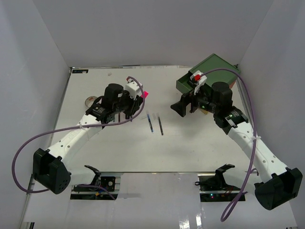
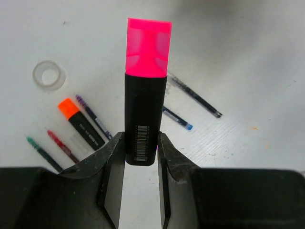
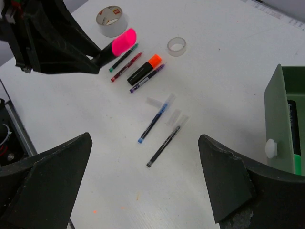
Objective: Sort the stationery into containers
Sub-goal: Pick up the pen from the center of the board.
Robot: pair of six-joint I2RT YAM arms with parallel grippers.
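My left gripper is shut on the black body of a pink-capped marker and holds it above the table; it also shows from above. Below it lie an orange-capped marker, purple, red and green pens and a clear tape roll. A blue pen and a dark pen lie mid-table. My right gripper is open and empty above them, beside the chest's pulled-out green drawer, which holds a green-capped marker.
The beige tape roll sits at the far left, behind my left arm. The green-topped chest stands at the back right corner. White walls enclose the table on three sides.
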